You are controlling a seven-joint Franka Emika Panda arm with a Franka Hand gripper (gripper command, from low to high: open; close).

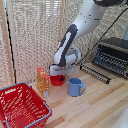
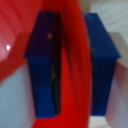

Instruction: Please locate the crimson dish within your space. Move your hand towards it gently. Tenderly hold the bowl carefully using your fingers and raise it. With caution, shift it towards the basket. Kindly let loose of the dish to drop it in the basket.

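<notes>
The crimson dish (image 1: 58, 81), a small glossy red bowl, sits at the back of the wooden table beside the blue mug. My hand (image 1: 57, 74) comes down onto it from above. In the wrist view the dish's red wall (image 2: 75, 60) fills the gap between my two blue fingers (image 2: 44, 60), one finger inside the dish and one outside, and the hand is still closing on the rim. The basket (image 1: 20, 106), red mesh with a blue rim, stands at the front on the exterior view's left, well apart from the dish.
A blue handled mug (image 1: 76, 87) stands just to the exterior view's right of the dish. An orange carton (image 1: 43, 81) stands between dish and basket. A dark toaster oven (image 1: 113, 56) with its door down is at the back right. A slatted screen closes the back.
</notes>
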